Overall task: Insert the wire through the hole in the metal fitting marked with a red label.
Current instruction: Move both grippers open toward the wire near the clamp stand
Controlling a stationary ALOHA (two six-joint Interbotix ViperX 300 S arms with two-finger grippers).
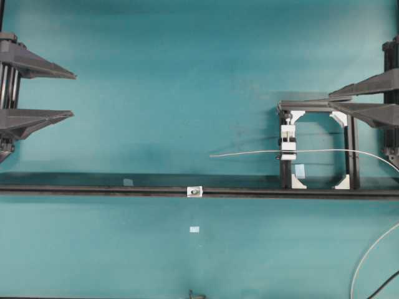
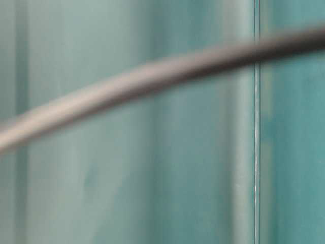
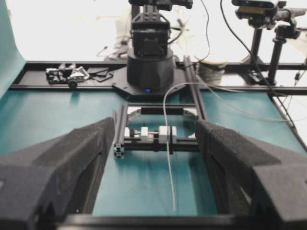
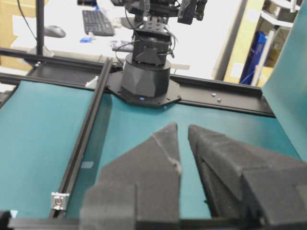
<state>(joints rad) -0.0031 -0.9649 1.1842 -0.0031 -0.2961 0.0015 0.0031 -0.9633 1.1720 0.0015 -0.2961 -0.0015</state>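
Starting with the overhead view, the thin, slightly curved silvery-grey wire [image 1: 249,153] is seen lying across the white-and-silver stacked clamp block [image 1: 288,142] inside a black rectangular frame [image 1: 319,144], its free tip pointing left and resting well apart from the small pale square metal fitting [image 1: 195,191] seated on the long black rail [image 1: 93,190]. The dark hole [image 1: 196,192] at the fitting's centre is barely discernible, and no red label can be made out. The left gripper [image 1: 73,94] is held with its jaws spread and empty at the left edge; the right gripper [image 1: 329,101] sits with its jaws nearly pressed together, empty, at the frame's top corner. In the table-level view only a blurred grey strand over teal is shown; nothing further can be read. In the left wrist view the wire is seen between the spread fingers [image 3: 72,158], untouched. In the right wrist view the fitting appears low on the rail, left of the narrow-set fingers [image 4: 158,163]. The task is judged not begun: grasping, aligning and threading remain. No containers are present.
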